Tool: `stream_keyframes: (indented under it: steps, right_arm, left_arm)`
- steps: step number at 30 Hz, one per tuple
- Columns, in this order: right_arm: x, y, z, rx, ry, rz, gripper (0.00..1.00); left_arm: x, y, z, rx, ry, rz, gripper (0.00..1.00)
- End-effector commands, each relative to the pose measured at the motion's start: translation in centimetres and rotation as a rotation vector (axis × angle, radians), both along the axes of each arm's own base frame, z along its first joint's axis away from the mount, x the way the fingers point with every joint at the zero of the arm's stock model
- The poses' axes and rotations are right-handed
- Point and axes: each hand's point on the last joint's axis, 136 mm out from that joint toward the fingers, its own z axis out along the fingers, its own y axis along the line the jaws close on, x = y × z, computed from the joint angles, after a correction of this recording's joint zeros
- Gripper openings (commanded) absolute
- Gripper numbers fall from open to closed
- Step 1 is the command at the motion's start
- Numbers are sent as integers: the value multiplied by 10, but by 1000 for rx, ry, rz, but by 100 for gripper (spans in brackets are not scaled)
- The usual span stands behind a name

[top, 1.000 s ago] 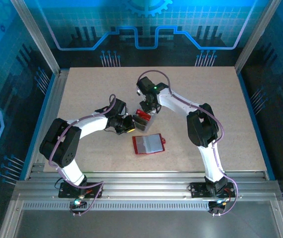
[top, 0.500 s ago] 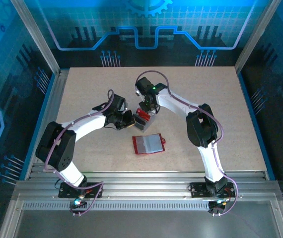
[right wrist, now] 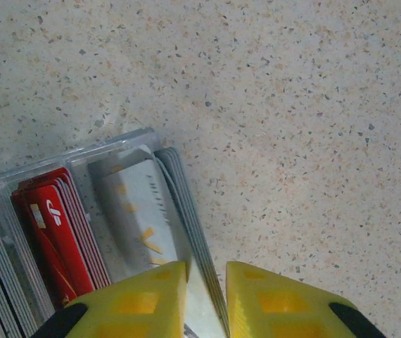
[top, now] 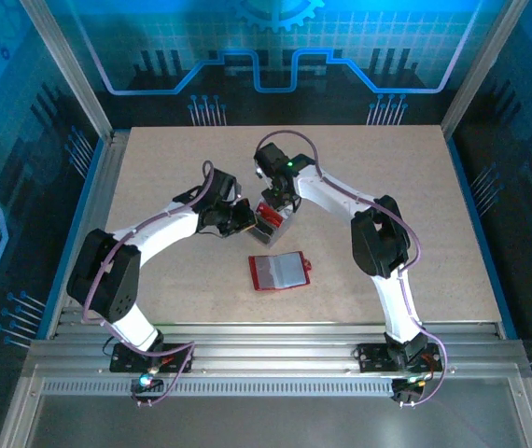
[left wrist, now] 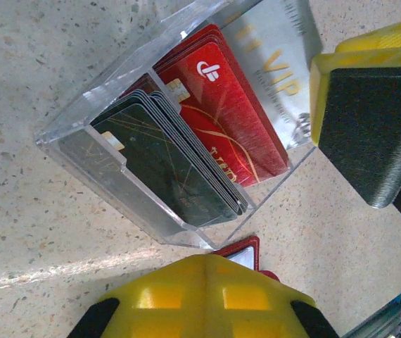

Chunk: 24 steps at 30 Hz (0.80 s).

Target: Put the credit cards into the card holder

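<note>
Right claw (right wrist: 206, 285) pinches upright pale cards (right wrist: 143, 211) in box (right wrist: 81, 156); wallet (top: 280, 271) lies toward table's (top: 415, 187) near edge. Left claw (left wrist: 207, 285) clenched, empty.

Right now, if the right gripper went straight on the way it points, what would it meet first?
The silver cards standing in the end slot of the clear tray. The right gripper straddles their edge, though the depth between them is unclear.

loc: robot lab cell | cues: alu frame (top: 266, 359), blue circuit-print walls (top: 359, 37), speckled bench (top: 415, 205)
</note>
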Motion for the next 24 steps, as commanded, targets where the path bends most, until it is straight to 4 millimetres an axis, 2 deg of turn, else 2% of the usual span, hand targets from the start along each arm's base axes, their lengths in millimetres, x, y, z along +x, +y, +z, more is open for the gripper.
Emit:
stream_keyframes:
  steps: [1, 7, 11, 14, 18, 24]
  right_arm:
    - [-3, 3, 14, -11, -13, 20, 24]
    - [-3, 3, 13, -13, -5, 26, 19]
    - [-8, 10, 13, 23, 15, 46, 34]
    - [-7, 8, 10, 16, 21, 44, 37]
    - [-7, 7, 4, 3, 35, 47, 38]
    - [-8, 6, -5, 4, 55, 51, 34]
  left_arm:
    - [6, 0, 1, 0, 12, 8, 4]
    - [12, -6, 3, -22, 12, 7, 4]
    - [19, -10, 10, -74, 10, 18, 3]
    - [26, -13, 16, -86, 3, 19, 1]
    - [35, -16, 22, -107, 1, 30, 0]
    - [43, -19, 12, -124, 26, 51, 0]
